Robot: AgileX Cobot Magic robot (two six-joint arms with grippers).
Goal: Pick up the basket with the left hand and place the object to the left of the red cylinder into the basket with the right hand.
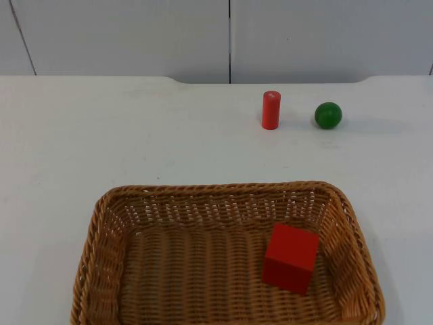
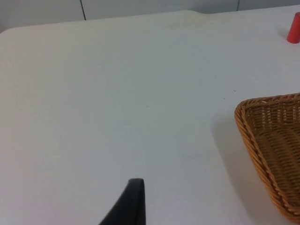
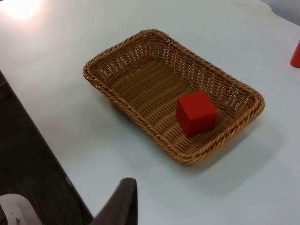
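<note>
Resting at the tabletop's [image 1: 81, 135] near edge, brown woven wicker basket [image 1: 203, 203] containing red cube [image 1: 291, 257], red upright cylinder [image 1: 270, 110] and green ball [image 1: 328, 115] placed near far edge, claw states cannot be told.

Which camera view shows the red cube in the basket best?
The right wrist view: the red cube shows whole, with three faces, inside the basket. The top view also shows it whole, more from above. The left wrist view catches the basket's corner without the cube.

Setting: lab test bench.
Evidence: bare white counter [image 1: 101, 135], grey partition wall [image 1: 135, 34], staged wooden blocks.
</note>
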